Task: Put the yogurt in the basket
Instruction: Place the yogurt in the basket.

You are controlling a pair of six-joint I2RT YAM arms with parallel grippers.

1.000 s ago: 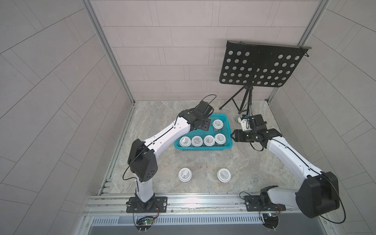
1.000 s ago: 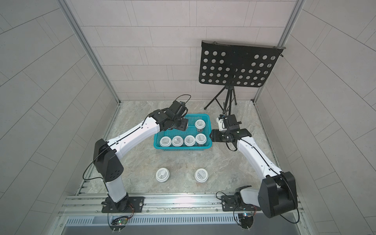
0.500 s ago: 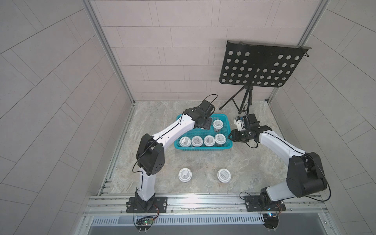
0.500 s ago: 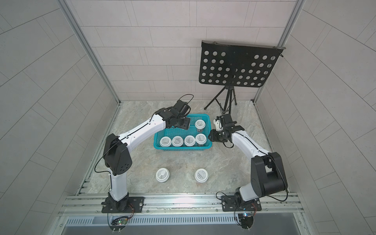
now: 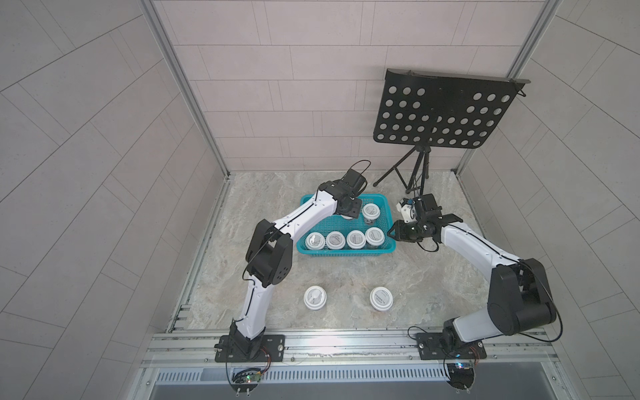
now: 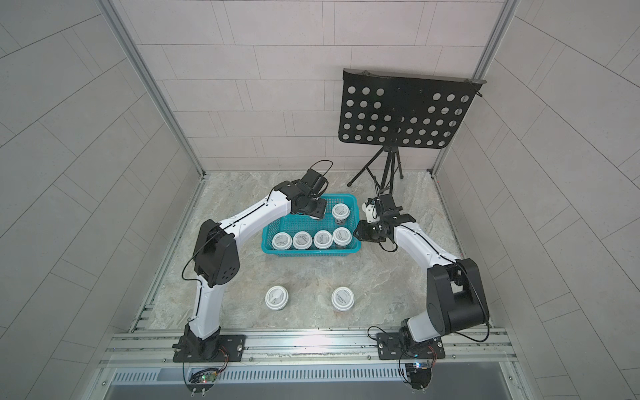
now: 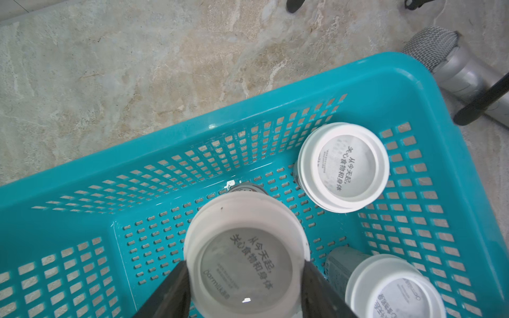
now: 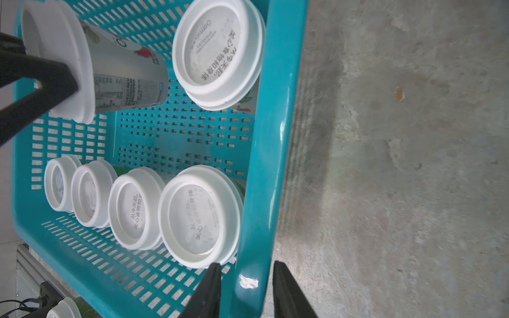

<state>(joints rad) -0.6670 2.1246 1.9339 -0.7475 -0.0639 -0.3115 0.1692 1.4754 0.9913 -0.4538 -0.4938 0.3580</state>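
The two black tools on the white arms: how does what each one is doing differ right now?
The left tool grips a white-lidded yogurt cup by its lid, inside the teal-blue perforated plastic basket; the right tool pinches that basket's thick rim. The left tool's jaws stand wide around the lid; the right tool's stand much closer. Both are black, two-fingered and closed on something.

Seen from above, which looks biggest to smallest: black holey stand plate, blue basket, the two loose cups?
Largest: stand plate
Then: basket
Then: left cup and right cup, alike.
The raised plate sits nearer the camera, so unsure.
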